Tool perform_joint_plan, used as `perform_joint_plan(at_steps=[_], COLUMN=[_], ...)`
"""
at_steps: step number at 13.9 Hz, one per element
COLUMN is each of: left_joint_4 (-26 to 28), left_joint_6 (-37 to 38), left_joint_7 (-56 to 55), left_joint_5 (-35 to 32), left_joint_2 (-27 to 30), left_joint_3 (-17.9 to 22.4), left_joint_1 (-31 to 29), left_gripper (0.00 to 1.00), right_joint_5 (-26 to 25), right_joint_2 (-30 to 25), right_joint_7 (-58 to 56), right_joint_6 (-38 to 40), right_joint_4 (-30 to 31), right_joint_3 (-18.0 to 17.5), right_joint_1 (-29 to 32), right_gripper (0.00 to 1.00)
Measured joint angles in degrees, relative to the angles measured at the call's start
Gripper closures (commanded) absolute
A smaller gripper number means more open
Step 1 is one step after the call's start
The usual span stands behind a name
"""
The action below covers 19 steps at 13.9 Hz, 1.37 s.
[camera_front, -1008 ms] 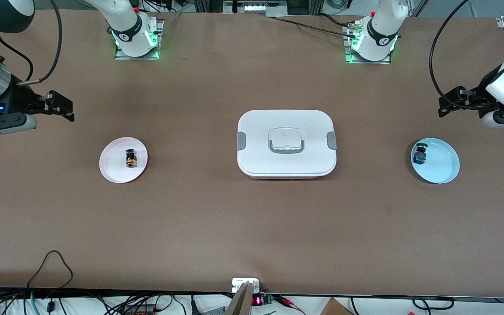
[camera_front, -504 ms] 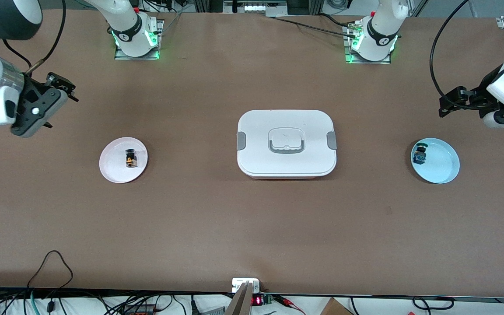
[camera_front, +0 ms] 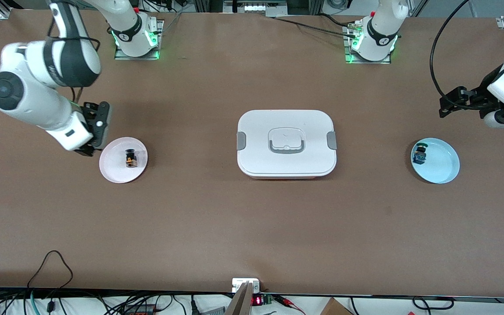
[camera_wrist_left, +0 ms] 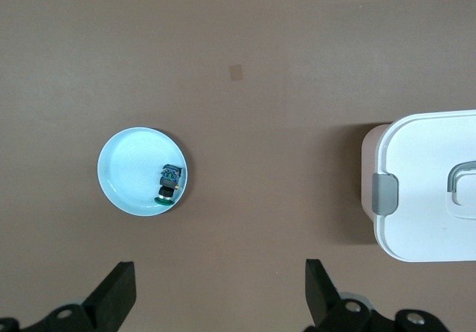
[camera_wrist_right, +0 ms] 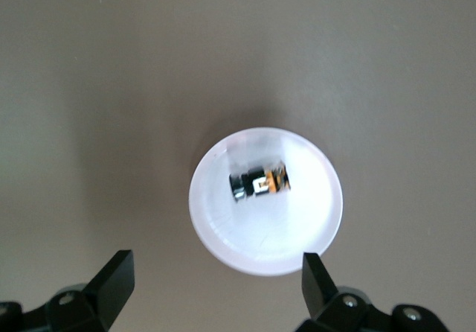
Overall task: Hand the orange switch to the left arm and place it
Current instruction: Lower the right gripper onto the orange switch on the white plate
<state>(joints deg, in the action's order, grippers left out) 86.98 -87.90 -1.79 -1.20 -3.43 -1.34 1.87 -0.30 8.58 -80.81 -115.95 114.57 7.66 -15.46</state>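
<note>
Lying on its side in the pink plate (camera_front: 111, 167), the orange switch (camera_front: 130, 158) is sitting toward the right arm's end of the table, untouched by either gripper. The right gripper (camera_front: 96, 131) is hanging well above the table at the plate's rim; from the front camera its fingers are hiding under the wrist, so only the right wrist view is showing them: two black fingertips (camera_wrist_right: 115, 272) spread wide apart with nothing between them, and the pink plate (camera_wrist_right: 223, 228) with the orange switch (camera_wrist_right: 259, 182) lying ahead of them.

The box (camera_front: 286, 143) is sitting closed in the middle of the table, well apart from both plates, with its grey clips at the ends and its handle recessed in the lid. The left wrist view is catching only one end of the box (camera_wrist_left: 428, 190), with a single clip.

Toward the left arm's end of the table, the blue plate (camera_front: 442, 166) is holding the blue-and-green switch (camera_front: 419, 153) near its rim. The left gripper (camera_front: 451, 103) is waiting in the air near that plate. The left wrist view is showing its fingers (camera_wrist_left: 119, 291) spread wide and empty, with the blue plate (camera_wrist_left: 126, 172) and the blue-and-green switch (camera_wrist_left: 169, 183) below.
</note>
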Motion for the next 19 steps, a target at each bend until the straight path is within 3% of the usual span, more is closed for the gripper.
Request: perform_joint_plan(at_steps=[9,14,19], left_joint_4=[0.0,0.0,0.0], left_joint_6=[0.08,0.08,0.21], left_joint_7=[0.0,0.0,0.0], left_joint_5=[0.0,0.0,0.0], left_joint_2=[0.0,0.0,0.0], left_joint_3=[-0.25,-0.25,-0.37], left_joint_1=[0.0,0.0,0.06], left_gripper=[0.0,0.0,0.0], right_joint_5=[0.26,0.45,0.45], right_joint_2=[7.94,9.13,10.33], right_joint_7=[-17.07,-18.44,-19.25], right_joint_6=[-15.44,-25.93,-30.31], right_joint_4=[3.91,10.61,12.92], right_joint_3=[0.12,0.2,0.33], right_joint_1=[-0.31,-0.21,0.02], right_gripper=[0.0,0.0,0.0])
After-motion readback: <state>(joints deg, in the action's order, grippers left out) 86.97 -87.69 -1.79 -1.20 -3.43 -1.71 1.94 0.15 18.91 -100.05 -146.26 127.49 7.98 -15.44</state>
